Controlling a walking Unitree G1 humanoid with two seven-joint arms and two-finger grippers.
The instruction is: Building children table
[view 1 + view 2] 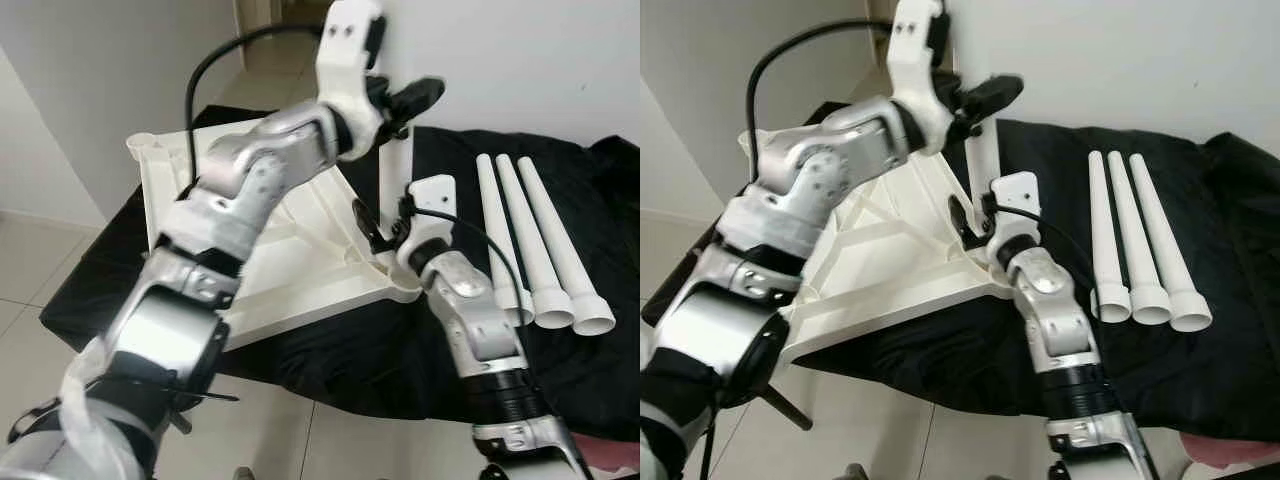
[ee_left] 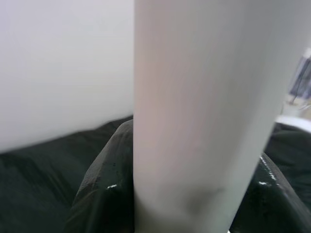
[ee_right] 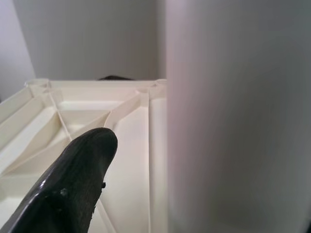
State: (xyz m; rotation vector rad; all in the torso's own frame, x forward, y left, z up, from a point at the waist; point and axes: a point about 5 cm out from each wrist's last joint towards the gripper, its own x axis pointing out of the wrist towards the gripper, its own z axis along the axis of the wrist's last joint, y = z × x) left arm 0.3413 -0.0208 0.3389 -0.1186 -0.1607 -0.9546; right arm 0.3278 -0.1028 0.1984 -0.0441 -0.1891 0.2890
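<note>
Black cloth carries your upturned tabletop (image 1: 300,270); left gripper (image 1: 405,105) clamps the upright leg (image 1: 396,190) high, right gripper (image 1: 385,232) spread around its base. Light, stiff, slick plastic: hold low.

Tabletop (image 1: 300,270) and legs (image 1: 540,250): smooth matt white plastic. Cloth (image 1: 400,370): black, slightly shiny. Pincer fingers (image 3: 68,194): glossy black.

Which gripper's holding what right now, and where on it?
Left gripper clamps the upright white table leg near its top. Right gripper sits at the leg's base; grip unclear.
</note>
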